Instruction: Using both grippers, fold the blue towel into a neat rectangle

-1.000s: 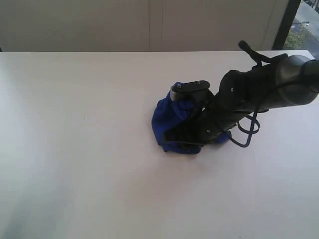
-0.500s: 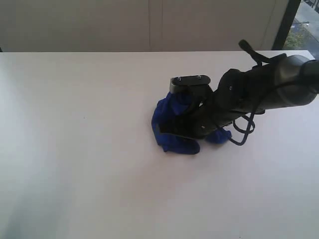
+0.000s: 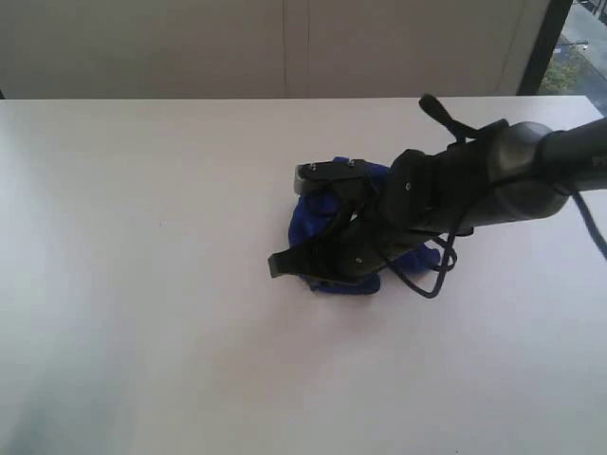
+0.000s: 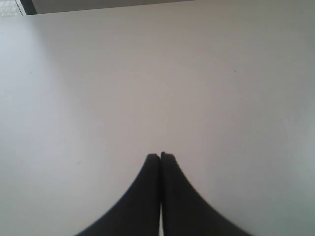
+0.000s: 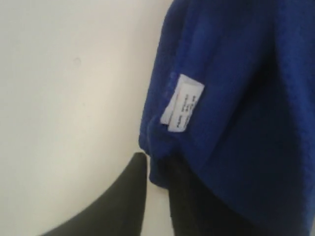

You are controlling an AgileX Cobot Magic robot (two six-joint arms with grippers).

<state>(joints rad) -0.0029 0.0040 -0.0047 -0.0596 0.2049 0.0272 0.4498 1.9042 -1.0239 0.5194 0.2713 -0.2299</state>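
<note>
The blue towel [image 3: 318, 220] is seen crumpled, its white tag [image 5: 182, 102] exposed. The left gripper [image 4: 160, 156] is pressed together. The right gripper is slightly open.

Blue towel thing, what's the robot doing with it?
The robot is meant to fold it. The blue towel lies crumpled in a heap on the white table. The right gripper is down at it, near the edge with the white tag; it is slightly open. The left gripper is shut, off over the table.
</note>
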